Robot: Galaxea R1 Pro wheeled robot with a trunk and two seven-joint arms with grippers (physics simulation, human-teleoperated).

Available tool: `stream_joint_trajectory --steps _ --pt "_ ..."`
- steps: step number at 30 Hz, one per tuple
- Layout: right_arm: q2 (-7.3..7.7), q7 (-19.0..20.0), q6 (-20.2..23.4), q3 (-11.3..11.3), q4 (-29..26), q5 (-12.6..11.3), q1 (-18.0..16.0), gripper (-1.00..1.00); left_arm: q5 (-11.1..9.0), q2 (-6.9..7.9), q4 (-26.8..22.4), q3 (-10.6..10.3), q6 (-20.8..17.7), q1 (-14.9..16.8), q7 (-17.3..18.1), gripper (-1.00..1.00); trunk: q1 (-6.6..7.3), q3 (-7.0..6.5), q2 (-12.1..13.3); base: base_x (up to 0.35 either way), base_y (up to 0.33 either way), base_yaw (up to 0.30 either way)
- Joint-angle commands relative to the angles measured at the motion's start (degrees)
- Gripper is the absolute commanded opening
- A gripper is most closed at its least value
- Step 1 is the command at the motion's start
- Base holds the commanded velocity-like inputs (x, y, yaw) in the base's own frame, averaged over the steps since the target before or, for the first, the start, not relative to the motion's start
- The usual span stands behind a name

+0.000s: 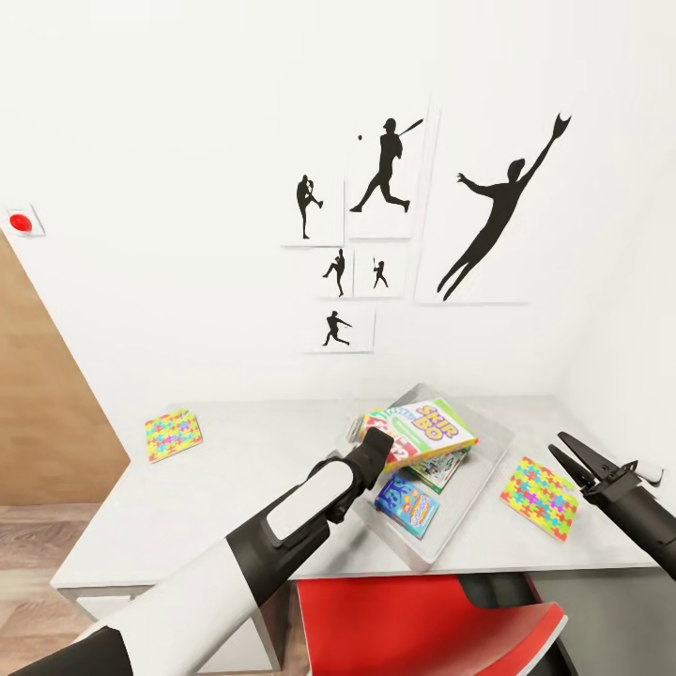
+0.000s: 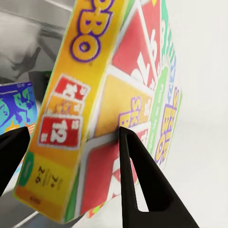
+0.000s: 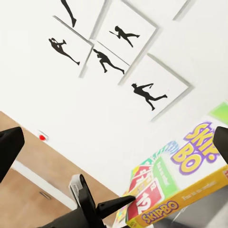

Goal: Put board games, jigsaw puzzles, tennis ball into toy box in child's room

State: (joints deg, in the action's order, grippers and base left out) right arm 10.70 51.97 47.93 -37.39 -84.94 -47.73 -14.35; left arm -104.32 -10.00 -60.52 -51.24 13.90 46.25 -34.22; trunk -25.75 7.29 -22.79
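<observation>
The left jaws (image 2: 71,142) stand apart on either side of the Skip-Bo game box (image 1: 424,432), one finger (image 2: 137,180) lying against its red and yellow face and the other just off its narrow edge; whether they grip it or have just let it go I cannot tell, though the gap looks wider than the box. The box sits tilted on top of the pile in the grey toy box (image 1: 483,488), leaning on another game box (image 1: 441,467) beneath it, with a blue game box (image 1: 407,503) lower in the same bin. The risk, as I judge it, is that the top box is poorly seated: pulling the left arm back carelessly could drag it by a fingertip over the rim, or tip it onto the bench (image 1: 235,469). The right jaws (image 1: 575,459) hang spread and empty, above the bench's right end, near one jigsaw puzzle (image 1: 539,498) lying flat just beside the toy box. The other jigsaw puzzle (image 1: 173,435) lies well apart at the bench's far left corner. No tennis ball is visible from here. The crowded pile leaves little room for the flat puzzles, and the left arm itself lies across the way into the bin. A red chair (image 1: 441,624) sits tucked under the near edge, and baseball pictures (image 1: 385,178) hang on the wall behind.
</observation>
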Motion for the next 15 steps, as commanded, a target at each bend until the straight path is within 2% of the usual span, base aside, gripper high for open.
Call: stream_joint_trajectory --steps 1,10,15 --pt "0.01 0.20 0.33 -0.05 -0.03 -0.07 -0.06 1.00 -0.26 0.00 -0.07 -0.09 0.31 0.10 -0.41 -1.00 -0.04 0.13 -0.13 0.000 0.000 0.000" --pt "0.14 4.48 0.99 -1.20 -0.08 0.33 -0.06 1.00 -0.16 0.00 -1.13 -0.09 0.41 0.28 -1.08 -1.00 -0.04 0.36 -0.13 0.000 0.000 0.000" --pt "0.37 5.26 2.78 -1.77 -0.03 0.35 -0.06 1.00 -0.11 0.00 -1.23 -0.09 0.42 0.32 -1.11 -1.00 -0.04 0.78 -0.13 0.000 0.000 0.000"
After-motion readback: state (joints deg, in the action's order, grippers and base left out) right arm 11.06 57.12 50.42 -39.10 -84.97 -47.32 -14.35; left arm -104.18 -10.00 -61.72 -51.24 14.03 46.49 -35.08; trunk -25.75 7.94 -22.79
